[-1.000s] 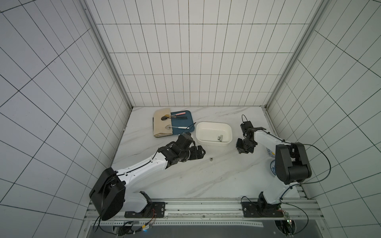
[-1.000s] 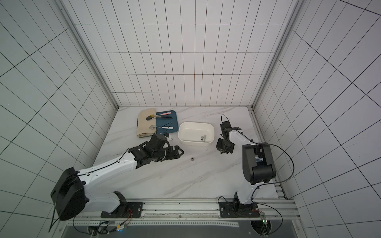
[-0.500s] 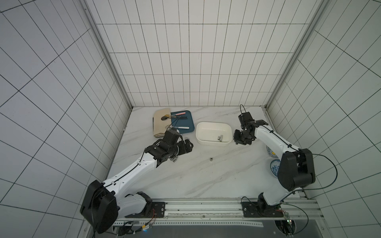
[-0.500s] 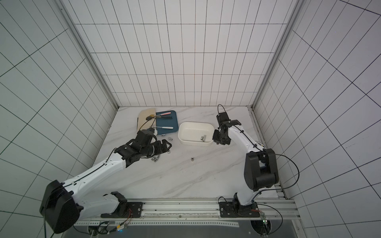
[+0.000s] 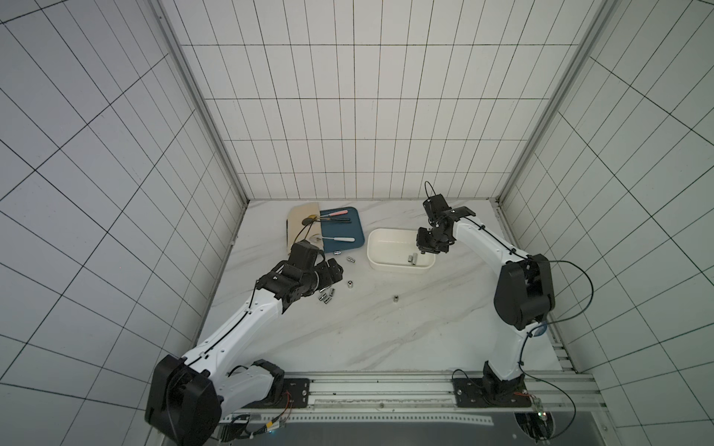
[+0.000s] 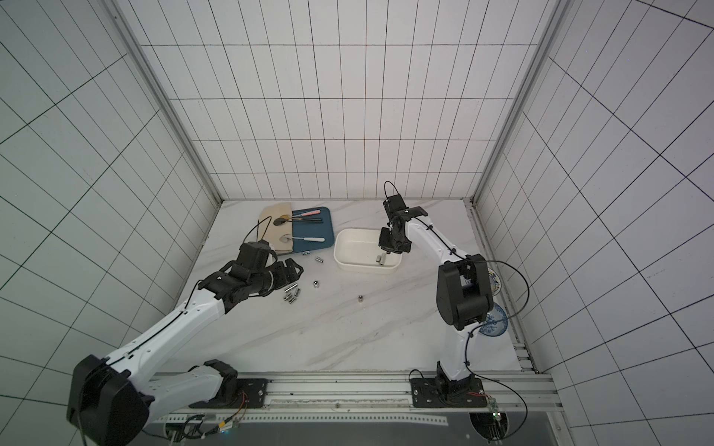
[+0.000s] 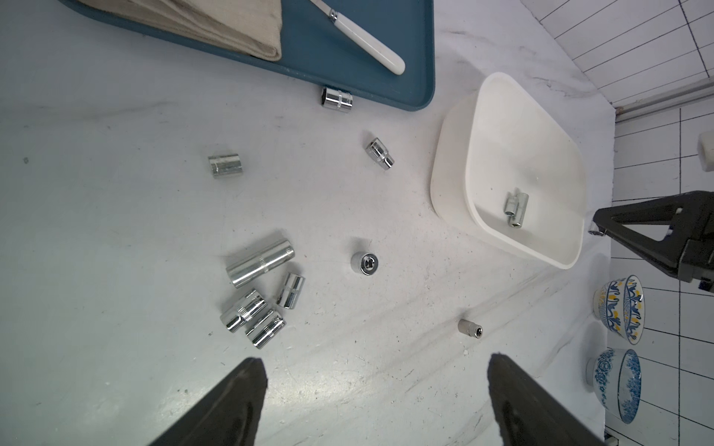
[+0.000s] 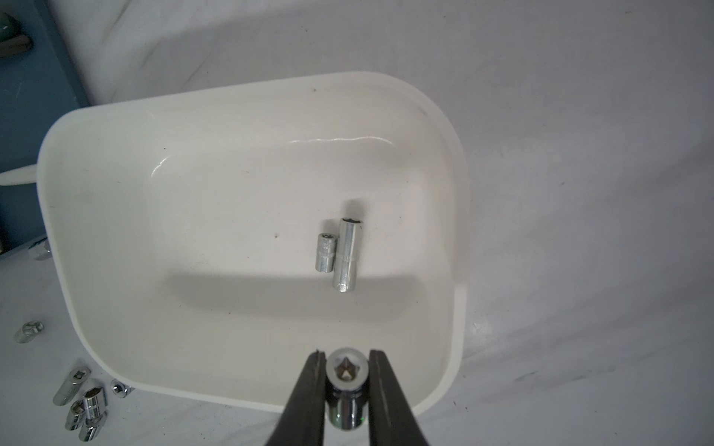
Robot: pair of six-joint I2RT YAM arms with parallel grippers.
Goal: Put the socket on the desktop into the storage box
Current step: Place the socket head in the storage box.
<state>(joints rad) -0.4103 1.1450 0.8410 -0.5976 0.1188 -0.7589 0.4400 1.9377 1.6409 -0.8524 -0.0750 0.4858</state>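
Right wrist: socket (image 8: 345,380) between fingers (image 8: 309,397)

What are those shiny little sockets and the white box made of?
The sockets look like steel with a mirror-bright chrome finish: they throw sharp reflections. The storage box seems to be smooth, slightly glossy white plastic: a soft light streak gleams on its inner wall.
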